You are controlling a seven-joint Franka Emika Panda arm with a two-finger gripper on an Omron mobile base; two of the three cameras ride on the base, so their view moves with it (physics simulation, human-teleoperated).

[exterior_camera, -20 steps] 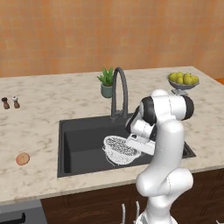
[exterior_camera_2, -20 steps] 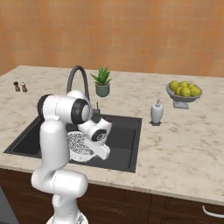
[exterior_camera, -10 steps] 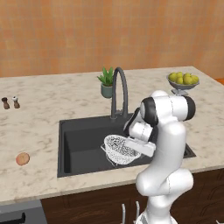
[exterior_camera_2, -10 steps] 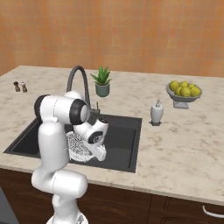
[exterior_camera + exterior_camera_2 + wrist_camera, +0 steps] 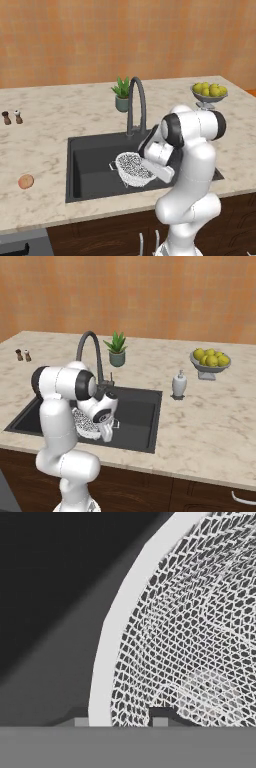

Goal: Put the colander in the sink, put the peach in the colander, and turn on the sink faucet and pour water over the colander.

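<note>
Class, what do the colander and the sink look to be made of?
Colander: probably white-coated wire mesh, shown by its open lattice wall and smooth solid rim. Sink: matte charcoal, maybe stone composite or coated metal; no shine shows.

White mesh colander [image 5: 132, 169] tilted in dark sink [image 5: 90, 165], peach [image 5: 26, 181] on counter

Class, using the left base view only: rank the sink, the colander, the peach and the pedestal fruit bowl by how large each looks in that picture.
1. Sink, by far the largest.
2. Colander, partly hidden by the arm.
3. Fruit bowl, a little smaller, but it stands farther back, so this is unsure.
4. Peach, the smallest.
</note>
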